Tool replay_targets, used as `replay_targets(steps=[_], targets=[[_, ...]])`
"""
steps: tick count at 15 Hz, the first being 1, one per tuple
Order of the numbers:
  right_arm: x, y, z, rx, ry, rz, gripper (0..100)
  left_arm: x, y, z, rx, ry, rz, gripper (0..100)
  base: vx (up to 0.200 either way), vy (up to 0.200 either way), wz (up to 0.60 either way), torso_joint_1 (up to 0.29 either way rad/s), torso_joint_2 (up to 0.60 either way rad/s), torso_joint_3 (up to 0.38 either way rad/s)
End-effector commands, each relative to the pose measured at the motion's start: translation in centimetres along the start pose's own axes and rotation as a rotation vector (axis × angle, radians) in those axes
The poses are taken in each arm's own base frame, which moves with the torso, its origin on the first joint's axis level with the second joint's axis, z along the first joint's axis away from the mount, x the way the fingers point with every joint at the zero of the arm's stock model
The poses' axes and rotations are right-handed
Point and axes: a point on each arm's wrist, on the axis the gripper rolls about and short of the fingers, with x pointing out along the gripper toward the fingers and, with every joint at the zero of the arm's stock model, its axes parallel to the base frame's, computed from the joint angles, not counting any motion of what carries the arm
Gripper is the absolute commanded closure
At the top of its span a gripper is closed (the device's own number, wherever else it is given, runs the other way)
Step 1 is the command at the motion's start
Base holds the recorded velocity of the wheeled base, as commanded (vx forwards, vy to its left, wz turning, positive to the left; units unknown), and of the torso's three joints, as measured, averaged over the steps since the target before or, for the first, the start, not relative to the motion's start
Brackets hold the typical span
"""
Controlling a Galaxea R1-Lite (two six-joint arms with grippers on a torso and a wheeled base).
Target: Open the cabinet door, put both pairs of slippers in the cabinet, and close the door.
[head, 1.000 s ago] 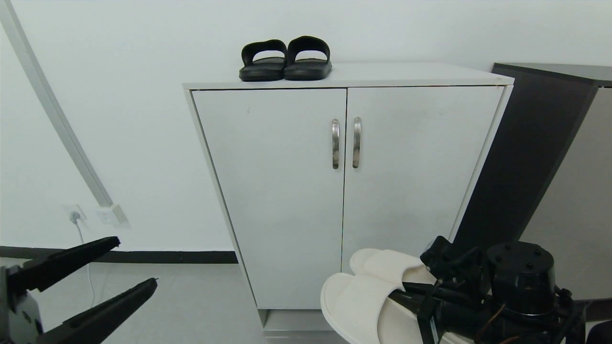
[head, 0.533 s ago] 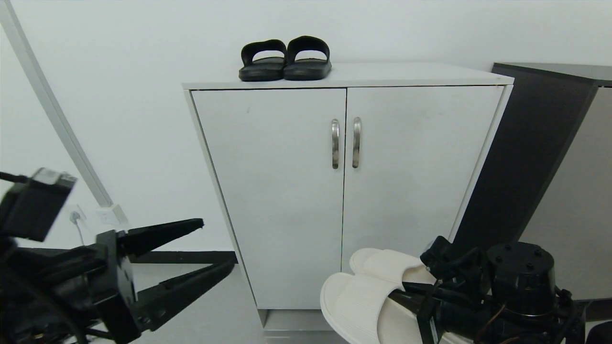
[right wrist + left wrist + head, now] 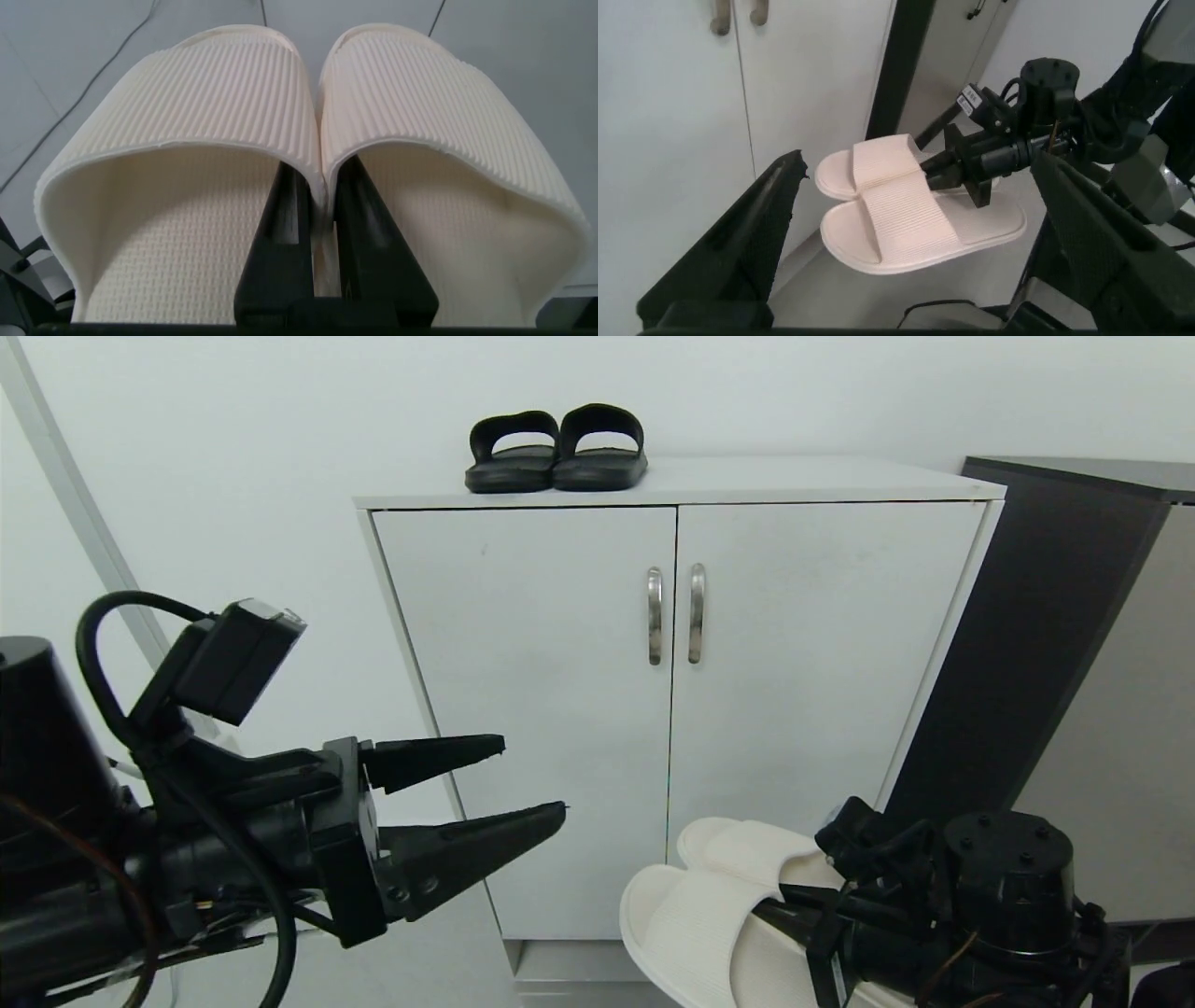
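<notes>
Head view, left tool (image 3: 534, 773) spread, risen toward cabinet (image 3: 541, 644), right tool (image 3: 324, 187) pinching white slippers (image 3: 705, 919)

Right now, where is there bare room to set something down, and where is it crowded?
The cabinet top is bare from the black slippers rightward to its edge by the dark cabinet. Crowded: low before the right door, where the right gripper holds the white slippers.

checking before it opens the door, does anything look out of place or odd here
Nothing is spilled or damaged. The black slippers sit neatly paired on top of the cabinet, whose doors are shut. The white slippers hang in the air, pinched together by their inner edges in the right pincer.
</notes>
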Motion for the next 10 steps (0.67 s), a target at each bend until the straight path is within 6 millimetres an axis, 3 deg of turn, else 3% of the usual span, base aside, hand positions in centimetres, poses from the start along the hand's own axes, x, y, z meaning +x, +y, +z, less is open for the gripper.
replay_targets(steps=[1, 4, 10], targets=[[0.1, 0.0, -0.2, 0.002, 0.007, 0.000, 100, 1.4, 0.2, 0.1, -0.015, 0.020, -0.013, 0, 0.000, 0.000, 0.00, 0.000, 0.00, 0.000], [0.1, -0.1, -0.4, 0.003, 0.013, -0.001, 100, 3.8, -1.2, 1.0, -0.076, 0.038, -0.090, 0, 0.000, 0.000, 0.00, 0.000, 0.00, 0.000], [0.2, -0.1, -0.6, 0.002, 0.022, -0.001, 100, 13.3, 2.0, 3.4, -0.065, 0.007, -0.109, 0, 0.000, 0.000, 0.00, 0.000, 0.00, 0.000]])
